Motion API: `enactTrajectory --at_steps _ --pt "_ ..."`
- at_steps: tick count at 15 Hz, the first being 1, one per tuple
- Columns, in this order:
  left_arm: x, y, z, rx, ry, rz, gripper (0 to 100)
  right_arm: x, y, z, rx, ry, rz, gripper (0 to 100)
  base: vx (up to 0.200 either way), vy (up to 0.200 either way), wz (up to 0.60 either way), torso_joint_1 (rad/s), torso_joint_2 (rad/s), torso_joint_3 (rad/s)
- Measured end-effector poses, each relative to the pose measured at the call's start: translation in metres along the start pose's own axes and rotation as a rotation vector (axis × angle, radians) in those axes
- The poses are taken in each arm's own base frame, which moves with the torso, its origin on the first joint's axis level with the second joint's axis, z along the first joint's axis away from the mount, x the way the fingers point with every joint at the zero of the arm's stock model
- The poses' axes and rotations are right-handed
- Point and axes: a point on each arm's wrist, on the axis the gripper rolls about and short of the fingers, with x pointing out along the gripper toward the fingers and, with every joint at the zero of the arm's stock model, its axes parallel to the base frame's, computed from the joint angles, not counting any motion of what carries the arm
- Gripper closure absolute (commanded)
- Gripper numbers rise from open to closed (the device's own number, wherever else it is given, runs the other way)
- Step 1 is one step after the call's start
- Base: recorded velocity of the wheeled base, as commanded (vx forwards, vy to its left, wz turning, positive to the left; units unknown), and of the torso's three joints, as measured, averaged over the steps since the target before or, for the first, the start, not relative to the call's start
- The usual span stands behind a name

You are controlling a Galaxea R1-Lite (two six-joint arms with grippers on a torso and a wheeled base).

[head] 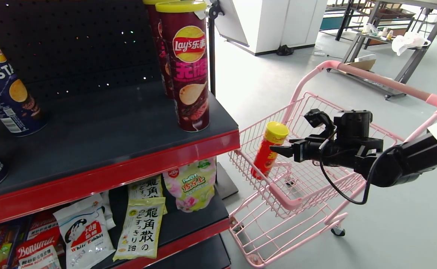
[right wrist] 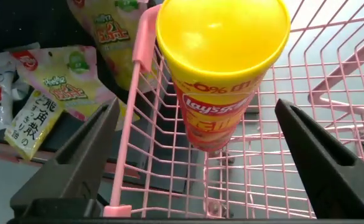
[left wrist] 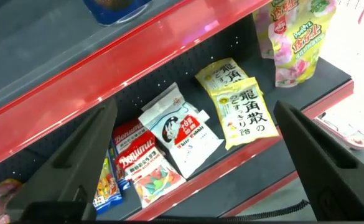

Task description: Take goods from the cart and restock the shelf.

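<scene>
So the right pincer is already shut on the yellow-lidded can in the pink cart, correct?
Not quite: the right pincer is open, its fingers spread wide of the yellow-lidded can in the pink cart. The right wrist view shows it.

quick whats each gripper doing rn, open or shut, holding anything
Left gripper: open, empty.
Right gripper: open, at the chip can, holding nothing.
</scene>
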Motion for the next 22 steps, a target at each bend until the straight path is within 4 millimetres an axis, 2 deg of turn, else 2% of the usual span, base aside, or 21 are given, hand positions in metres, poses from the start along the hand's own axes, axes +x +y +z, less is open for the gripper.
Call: enactTrajectory --at_steps 5,9,10,14,17,19,22 --pt "0.001 0.001 0.002 0.001 0.008 -0.001 0 0.028 -0.013 -0.004 0.002 -0.009 0.001 0 0.0 0.0 0.0 0.0 0.0 0.0" --pt "0.003 0.0 0.002 0.019 0.021 -0.003 0 0.059 -0.026 -0.005 0.003 -0.036 0.001 0 0.0 0.0 0.0 0.0 0.0 0.0" --pt "0.003 0.0 0.002 0.02 0.022 -0.003 0 0.065 -0.029 -0.007 0.004 -0.037 0.002 100 0.0 0.0 0.0 0.0 0.0 0.0" --pt "0.004 0.0 0.002 0.022 0.027 -0.003 0 0.076 -0.032 -0.012 0.016 -0.035 0.0 100 0.0 0.0 0.0 0.0 0.0 0.0" --pt "0.004 0.0 0.001 0.022 0.027 -0.005 0 0.064 -0.029 -0.001 0.009 -0.052 -0.007 100 0.0 0.0 0.0 0.0 0.0 0.0" --pt "0.003 0.0 0.001 0.02 0.023 -0.007 0 0.042 -0.022 0.021 -0.011 -0.092 -0.014 100 0.0 0.0 0.0 0.0 0.0 0.0" --pt "0.002 0.001 0.004 0.019 0.015 0.0 0 -0.02 -0.008 0.069 -0.057 -0.171 -0.047 100 0.0 0.0 0.0 0.0 0.0 0.0"
